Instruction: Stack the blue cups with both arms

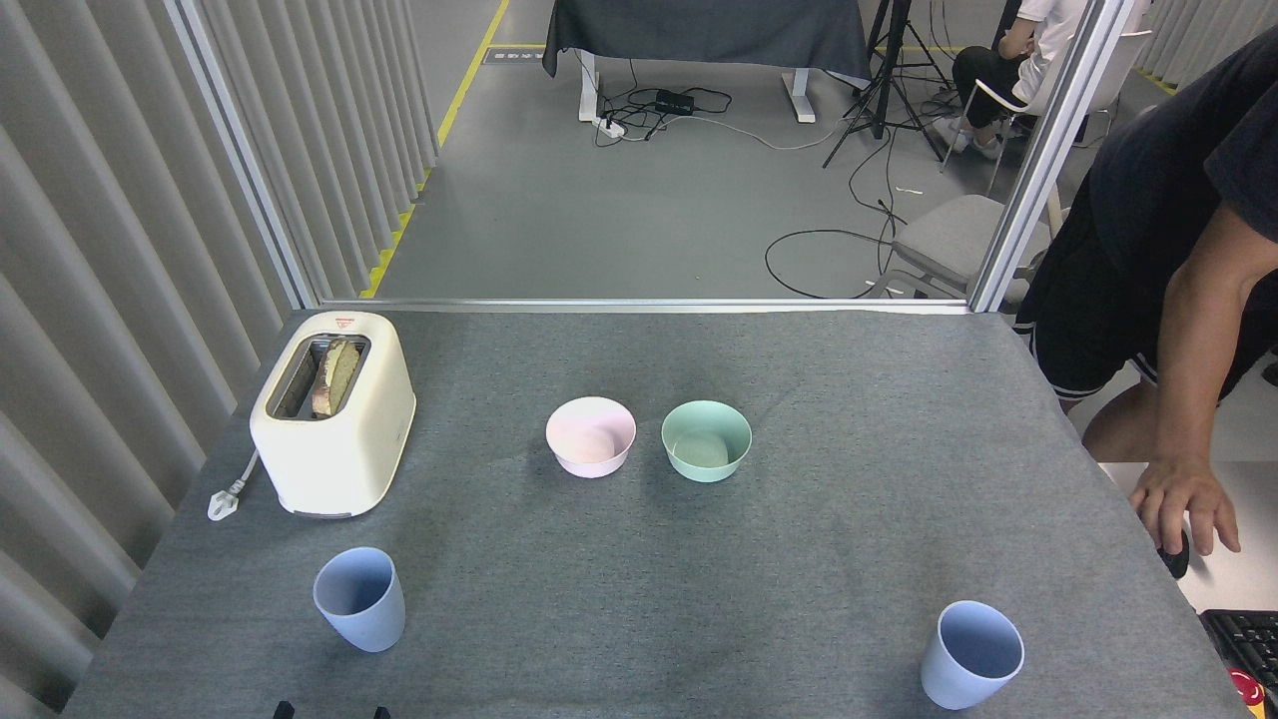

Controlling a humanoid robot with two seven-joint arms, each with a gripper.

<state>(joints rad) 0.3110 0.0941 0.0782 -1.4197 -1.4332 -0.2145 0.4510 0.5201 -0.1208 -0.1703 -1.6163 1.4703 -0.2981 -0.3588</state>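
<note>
Standing upright and well apart on the grey table [849,399] are two pale blue tapered cups, one near-left [360,598] below the cream toaster [334,414], one near-right [970,654]. Toaster's red logo is too small to read. Can't tell anything about the grippers, neither is really in view, nothing touches the cups.

table [799,559]: covered in grey cloth
left gripper [331,711]: only two dark tips show at the near edge
left blue cup [359,599]: upright, just beyond the tips
right blue cup [971,654]: upright, well off to their right
toaster [334,414]: farther out past the left blue cup, bread in its slot, plug [225,502] lying beside it
pink bowl [590,436] and mint bowl [706,440]: side by side, narrowly apart, far ahead and rightward
</note>
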